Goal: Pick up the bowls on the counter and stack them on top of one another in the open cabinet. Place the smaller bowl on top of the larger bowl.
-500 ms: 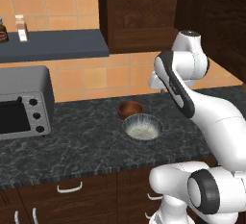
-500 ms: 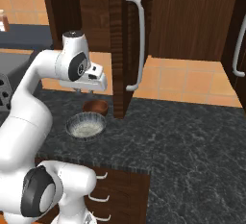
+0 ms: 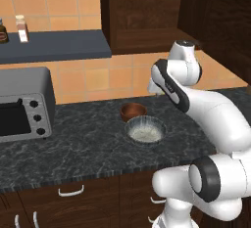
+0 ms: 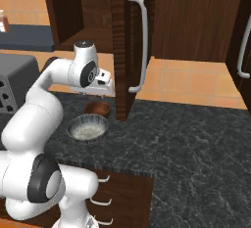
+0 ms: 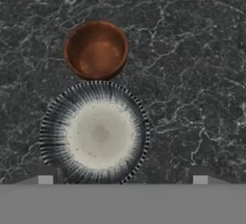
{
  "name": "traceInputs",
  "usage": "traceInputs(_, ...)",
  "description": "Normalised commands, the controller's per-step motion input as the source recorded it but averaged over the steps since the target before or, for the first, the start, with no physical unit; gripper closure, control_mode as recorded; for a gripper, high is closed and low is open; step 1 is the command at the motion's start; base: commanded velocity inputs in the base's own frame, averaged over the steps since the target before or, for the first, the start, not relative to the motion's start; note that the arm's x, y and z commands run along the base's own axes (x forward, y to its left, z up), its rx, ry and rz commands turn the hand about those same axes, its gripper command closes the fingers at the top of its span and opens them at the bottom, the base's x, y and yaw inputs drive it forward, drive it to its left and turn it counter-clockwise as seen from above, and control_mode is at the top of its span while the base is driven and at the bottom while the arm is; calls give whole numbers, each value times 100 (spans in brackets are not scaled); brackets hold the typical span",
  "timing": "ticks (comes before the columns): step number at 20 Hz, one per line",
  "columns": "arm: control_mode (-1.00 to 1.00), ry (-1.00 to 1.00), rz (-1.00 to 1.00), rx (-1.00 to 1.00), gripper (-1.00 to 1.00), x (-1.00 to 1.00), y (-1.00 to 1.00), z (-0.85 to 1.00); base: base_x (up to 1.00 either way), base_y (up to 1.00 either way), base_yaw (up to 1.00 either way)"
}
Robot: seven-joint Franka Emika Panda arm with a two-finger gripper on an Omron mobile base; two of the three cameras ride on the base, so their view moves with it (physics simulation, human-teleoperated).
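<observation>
The smaller bowl [image 5: 96, 49], smooth and reddish-brown, sits upright on the dark marbled counter [image 5: 192, 74], touching or almost touching the larger bowl [image 5: 95, 132], which is grey-ribbed with a pale inside. Both also show mid-counter: the smaller bowl [image 3: 133, 110] [image 4: 97, 108] behind the larger bowl [image 3: 145, 130] [image 4: 87, 127]. My gripper [image 5: 123, 180] hangs above them, pointing down, open and holding nothing; its fingertips [image 5: 45, 180] straddle the larger bowl's near rim. The open cabinet [image 4: 81, 14] [image 3: 147, 16] is up on the wall behind.
The cabinet's open door [image 4: 122, 51] with a white handle [image 4: 142, 41] juts out just right of my hand. A grey toaster oven [image 3: 22, 102] stands at the counter's left. Above it, a blue-grey wall shelf [image 3: 54, 46] carries small bottles [image 3: 21, 28].
My hand has shifted slightly and dropped a little over the bowls. Neither bowl has moved.
</observation>
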Motion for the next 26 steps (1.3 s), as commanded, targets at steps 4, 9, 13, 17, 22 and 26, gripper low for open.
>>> traceInputs(4,-100,-3,0,0,-100,89,9,-74,0,0,0)
traceInputs(9,-100,0,0,4,-100,88,9,-64,0,0,0)
traceInputs(13,-100,0,0,2,-100,63,1,-49,0,0,0)
traceInputs(17,-100,4,-1,0,-100,34,6,-19,0,0,0)
traceInputs(22,-100,0,-1,0,-100,15,2,-41,0,0,0)
traceInputs(26,-100,0,-1,0,-100,24,1,-37,0,0,0)
